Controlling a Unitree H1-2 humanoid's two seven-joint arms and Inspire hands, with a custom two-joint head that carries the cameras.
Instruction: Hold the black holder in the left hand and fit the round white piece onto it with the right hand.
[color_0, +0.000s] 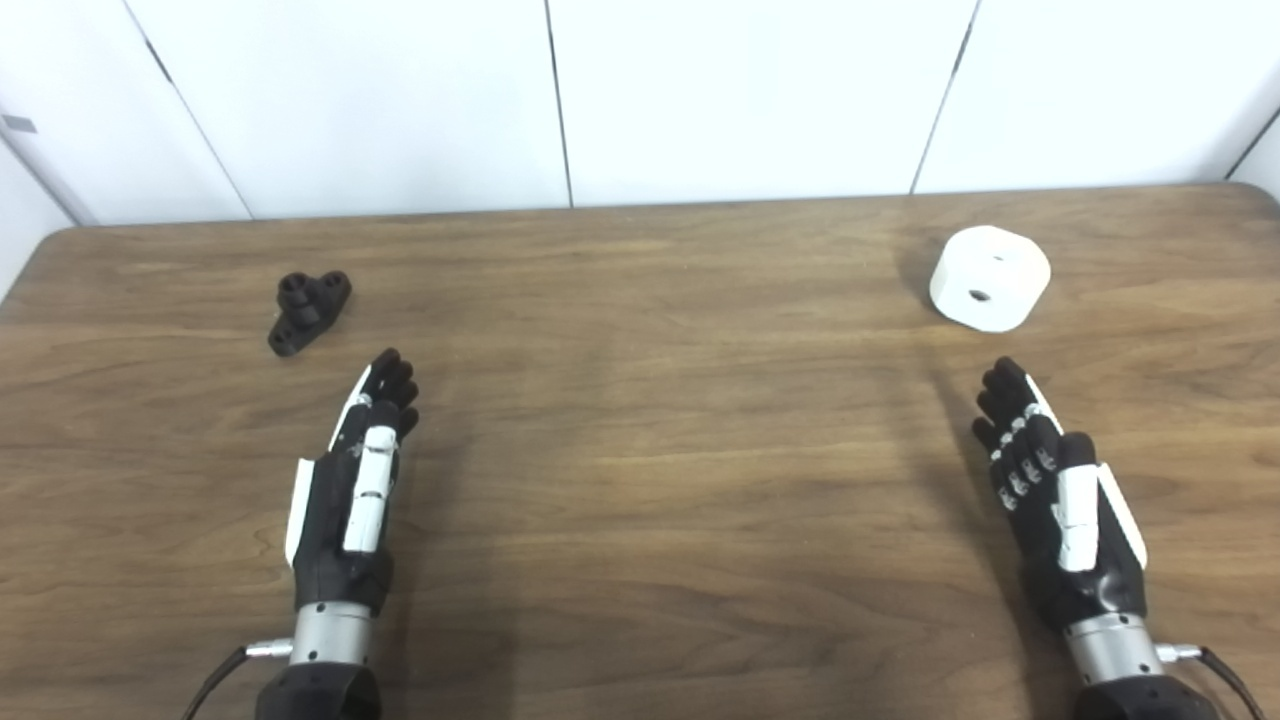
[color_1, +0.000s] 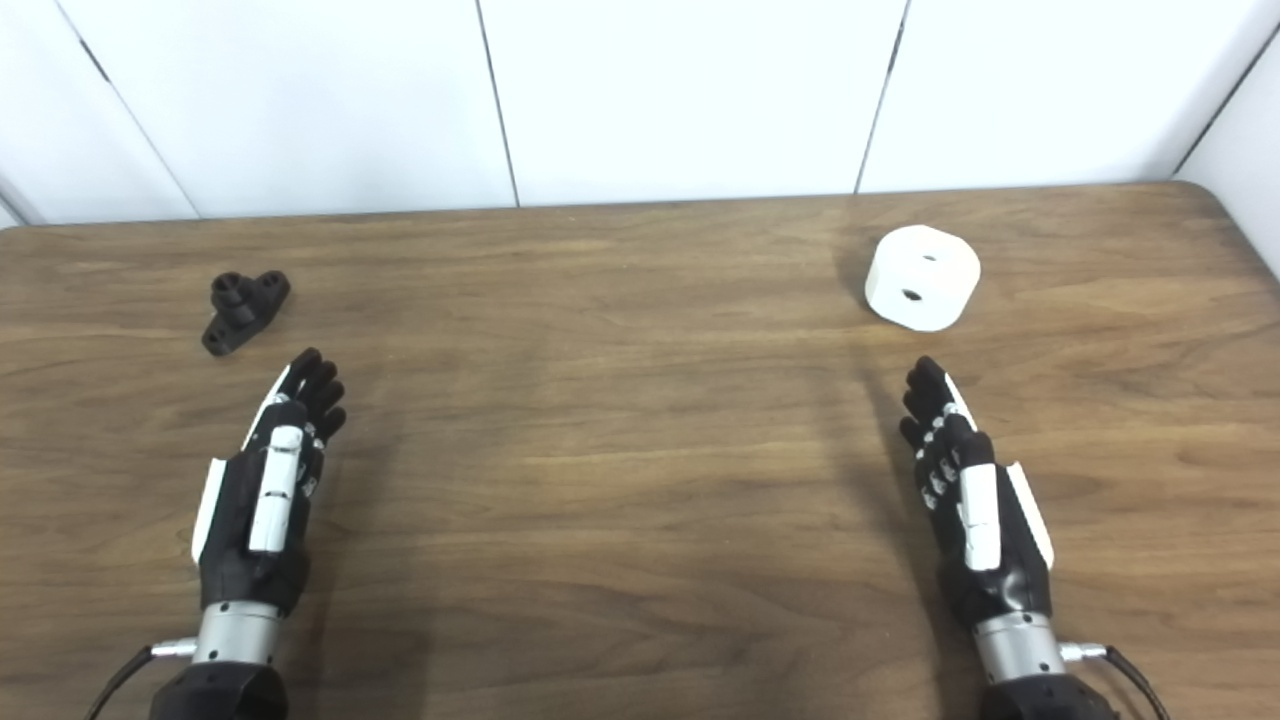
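Black holder (color_0: 308, 311) lies far left on the wood surface (color_0: 640, 480), just beyond the left robot hand (color_0: 355, 480), not touching. Round white piece (color_0: 989, 277) sits far right, beyond the right robot hand (color_0: 1055, 490). Both robot hands empty, fingers extended.

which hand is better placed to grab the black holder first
Left. The left hand lies open just below the black holder; the right hand is far across the table, near the round white piece.

The wooden worktop (color_0: 640, 480) carried a black holder (color_0: 309, 310) near its far left corner and a round white piece (color_0: 989, 277) near its far right corner.
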